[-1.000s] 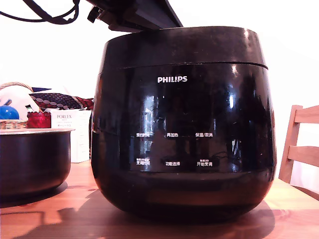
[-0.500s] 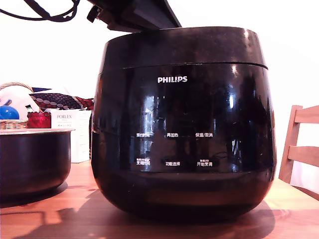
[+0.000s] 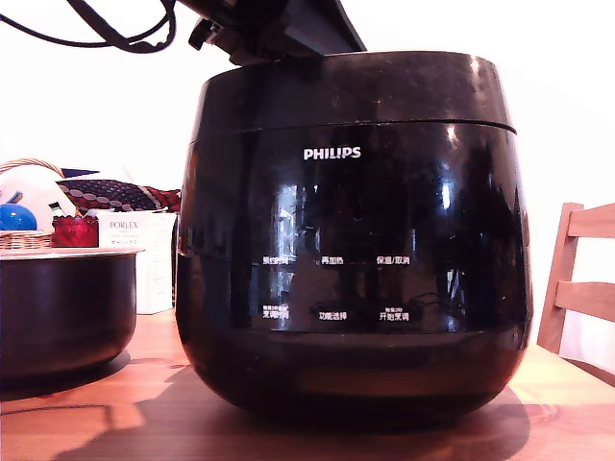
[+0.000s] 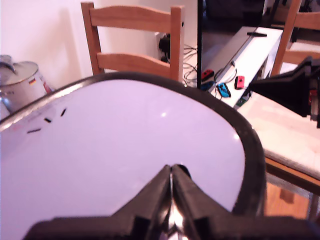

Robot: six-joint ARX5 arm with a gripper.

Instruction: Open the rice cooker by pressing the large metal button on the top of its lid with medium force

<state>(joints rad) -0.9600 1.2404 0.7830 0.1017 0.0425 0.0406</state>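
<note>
Wooden table up front carries the rice cooker, heavy and slick. My hand, fingers pressed together, hovers over the shut lid; I'd press its rigid button, unseen here.

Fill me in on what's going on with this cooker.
A robot arm is working above a black Philips rice cooker on a wooden table. Its gripper has its fingers pressed together, tips over the glossy top of the lid. The lid looks closed, its seam level all round in the exterior view. A separate dark inner pot sits at the exterior view's left. The button itself is not visible.
</note>
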